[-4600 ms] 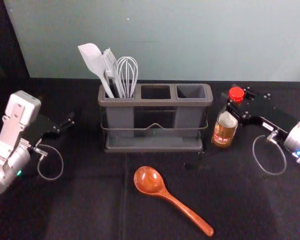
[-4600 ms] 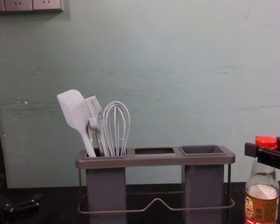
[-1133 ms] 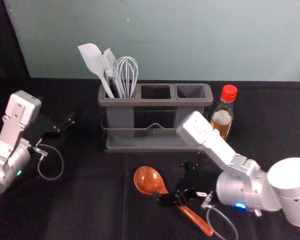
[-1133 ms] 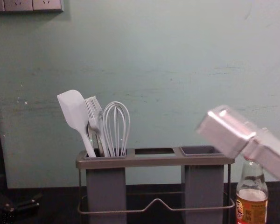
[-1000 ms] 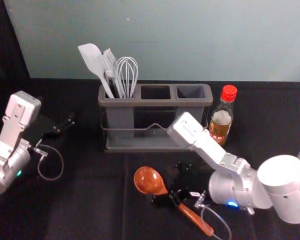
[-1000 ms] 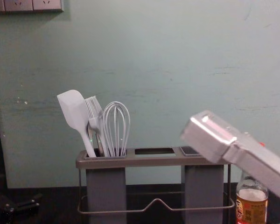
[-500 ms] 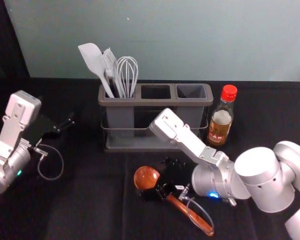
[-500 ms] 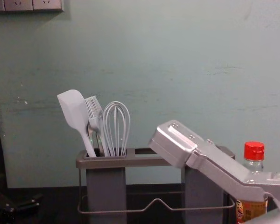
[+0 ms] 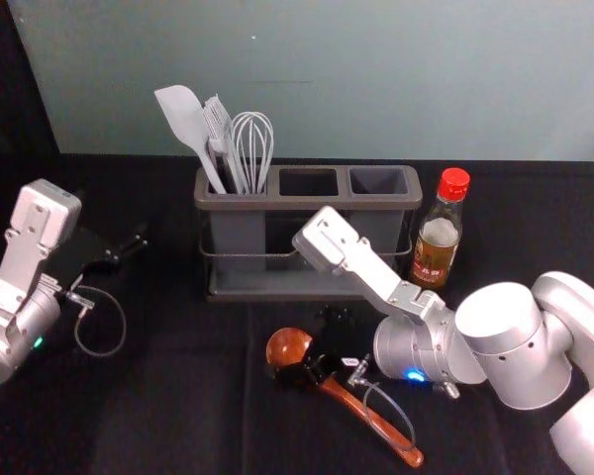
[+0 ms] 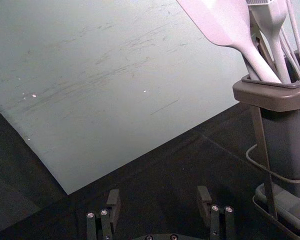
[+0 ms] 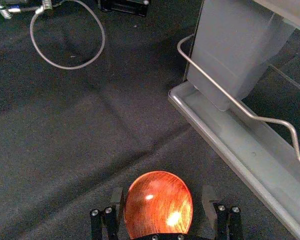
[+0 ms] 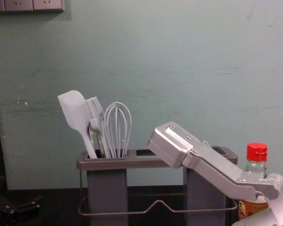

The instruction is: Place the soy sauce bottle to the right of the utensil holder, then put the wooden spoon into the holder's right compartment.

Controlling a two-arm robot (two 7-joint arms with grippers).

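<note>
Head view: spoon (image 9: pixel 354 401) slants leftward (bowl farthest); right end effector (image 9: pixel 301 345) spread, empty; left arm (image 9: pixel 22 252) leftmost.

Right gripper (image 9: pixel 303 346) low at centre; left gripper (image 9: pixel 114 220) idle at left; both spread-fingered

Bottle cap (image 9: pixel 453 185) red, wooden spoon (image 9: pixel 348 399) reddish-brown (its bowl (image 11: pixel 159 205) darkly streaked), utensil holder (image 9: pixel 307 203) grey.
</note>
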